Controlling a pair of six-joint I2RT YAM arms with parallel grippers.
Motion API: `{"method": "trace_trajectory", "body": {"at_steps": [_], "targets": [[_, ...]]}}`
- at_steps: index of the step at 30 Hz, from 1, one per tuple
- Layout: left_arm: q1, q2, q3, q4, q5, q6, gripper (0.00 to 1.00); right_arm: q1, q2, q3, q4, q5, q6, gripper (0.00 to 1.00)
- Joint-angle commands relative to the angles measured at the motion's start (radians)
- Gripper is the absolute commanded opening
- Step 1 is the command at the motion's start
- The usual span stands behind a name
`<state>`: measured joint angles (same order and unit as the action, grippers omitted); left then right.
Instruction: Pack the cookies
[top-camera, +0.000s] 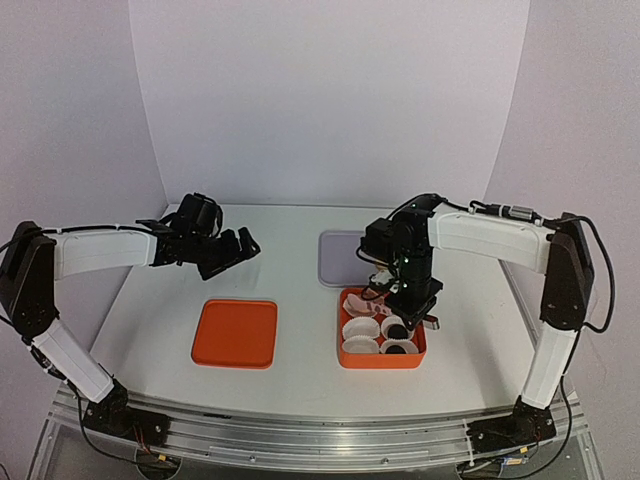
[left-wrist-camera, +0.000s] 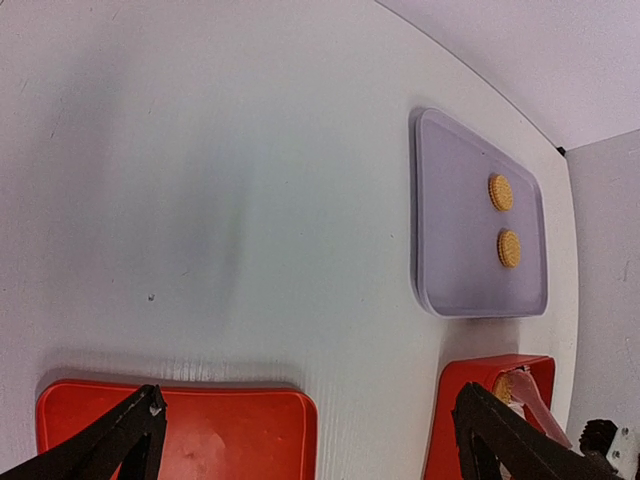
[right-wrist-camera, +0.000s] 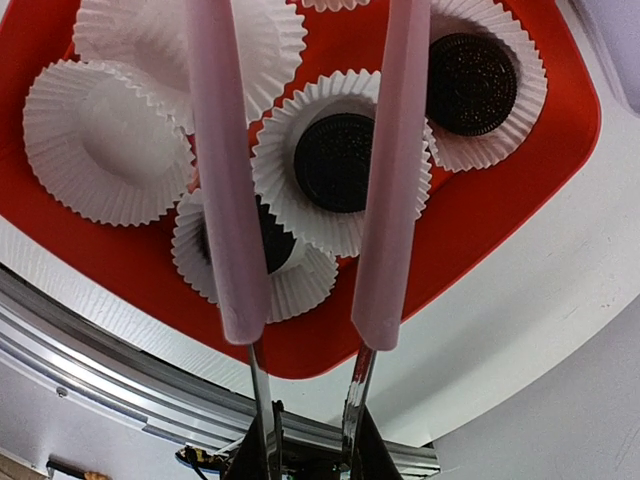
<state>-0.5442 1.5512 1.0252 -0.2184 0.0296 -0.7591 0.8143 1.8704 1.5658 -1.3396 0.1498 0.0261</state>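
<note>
Two golden cookies (left-wrist-camera: 500, 192) (left-wrist-camera: 509, 248) lie on the lavender tray (left-wrist-camera: 450, 250). Three dark cookies (right-wrist-camera: 470, 84) (right-wrist-camera: 335, 162) (right-wrist-camera: 270, 245) sit in white paper cups inside the orange box (right-wrist-camera: 520, 190); the last is half hidden by a tong arm. My right gripper (right-wrist-camera: 305, 455) is shut on pink-armed tongs (right-wrist-camera: 395, 170) that reach over the box. In the left wrist view another golden cookie (left-wrist-camera: 503, 386) shows at the tongs' tip (left-wrist-camera: 532, 402) above the box. My left gripper (left-wrist-camera: 310, 420) hangs open over the table, holding nothing.
An orange lid (top-camera: 235, 333) lies flat left of the orange box (top-camera: 380, 358). Two empty paper cups (right-wrist-camera: 105, 140) (right-wrist-camera: 190, 40) fill the box's other side. The lavender tray (top-camera: 340, 258) sits just behind the box. White walls enclose the table.
</note>
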Motion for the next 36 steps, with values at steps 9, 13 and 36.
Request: {"method": "trace_trajectory", "body": {"at_steps": [9,13,36], "targets": [[0.004,-0.048,-0.009,0.001,-0.017,-0.013,1.00,0.005,0.047,0.053,-0.341,0.044,-0.009,0.02],[0.004,-0.051,-0.008,0.001,-0.018,-0.015,1.00,0.006,0.052,0.052,-0.339,0.044,-0.010,0.02],[0.004,-0.057,-0.015,-0.001,-0.020,-0.013,1.00,0.006,0.069,0.062,-0.337,0.055,0.007,0.22]]}}
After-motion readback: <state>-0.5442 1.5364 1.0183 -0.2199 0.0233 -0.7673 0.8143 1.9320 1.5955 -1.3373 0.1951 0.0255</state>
